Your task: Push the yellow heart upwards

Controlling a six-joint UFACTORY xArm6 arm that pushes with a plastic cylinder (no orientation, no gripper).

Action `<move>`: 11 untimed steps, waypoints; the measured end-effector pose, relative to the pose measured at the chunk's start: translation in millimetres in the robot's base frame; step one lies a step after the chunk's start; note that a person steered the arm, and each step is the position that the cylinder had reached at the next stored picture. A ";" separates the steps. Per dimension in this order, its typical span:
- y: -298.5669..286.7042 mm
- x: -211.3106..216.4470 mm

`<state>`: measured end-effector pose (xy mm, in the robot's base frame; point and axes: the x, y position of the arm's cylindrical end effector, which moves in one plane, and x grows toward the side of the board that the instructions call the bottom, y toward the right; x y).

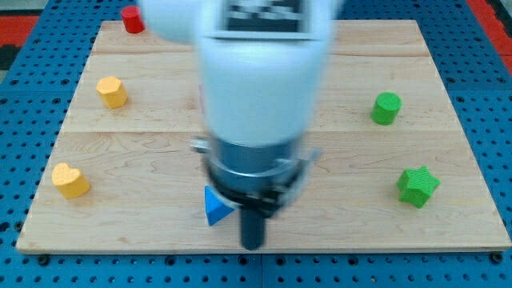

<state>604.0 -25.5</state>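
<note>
Rod end first: my tip (253,245) rests near the board's (352,232) bottom edge, with no jaws to open or close, gripping nothing. Blue triangle (214,208) sits just beside it at ten o'clock. Yellow heart (70,181) lies well apart at nine o'clock, near the view's left edge.

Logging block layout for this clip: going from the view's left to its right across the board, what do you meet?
Yellow heart → yellow block → red block → blue triangle → my tip → green cylinder → green star.
</note>
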 end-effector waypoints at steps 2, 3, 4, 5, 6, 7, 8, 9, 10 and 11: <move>-68.1 -36.7; -96.9 -37.9; -63.6 -72.3; -34.4 -109.0; 5.3 -121.6; 45.4 -128.3; 62.9 -177.7; 59.0 -236.4; 59.0 -265.3; 44.7 -305.0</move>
